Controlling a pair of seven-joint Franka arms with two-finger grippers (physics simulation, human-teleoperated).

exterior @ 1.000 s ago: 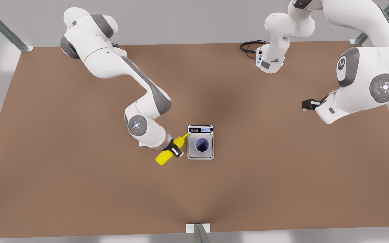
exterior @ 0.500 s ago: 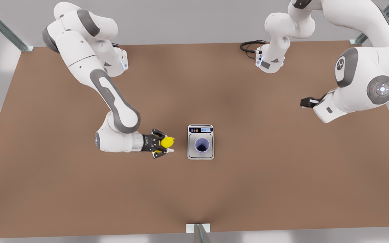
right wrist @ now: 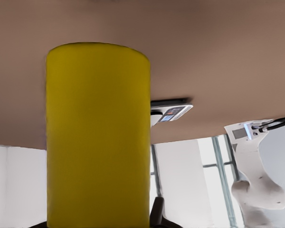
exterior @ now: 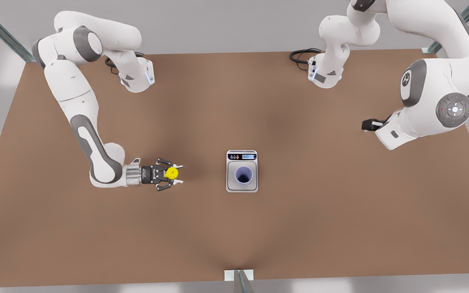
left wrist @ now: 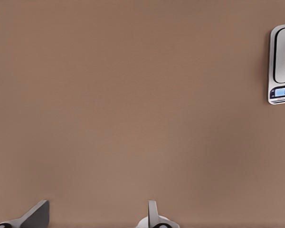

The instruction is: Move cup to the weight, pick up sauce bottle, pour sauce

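The lavender-blue cup [exterior: 243,175] stands upright on the steel plate of the silver weight [exterior: 242,171] at the table's middle. The weight's edge also appears in the left wrist view [left wrist: 282,66] and, farther off, in the right wrist view [right wrist: 173,112]. My right gripper [exterior: 173,173] is shut on the yellow sauce bottle [exterior: 172,173], well to the front view's left of the weight. The bottle's body [right wrist: 97,137] rises close before the right wrist camera. My left gripper [exterior: 368,124] waits open at the front view's right, with nothing between its fingers [left wrist: 151,213].
The brown table [exterior: 299,228] has open room all around the weight. A black cable [exterior: 300,55] lies by the left arm's base at the back. Metal frame posts [exterior: 239,280] stand at the table's edges.
My right arm has drawn the sauce bottle away from the weight toward the front view's left, turning it from tilted beside the cup to upright. The left arm has barely shifted.
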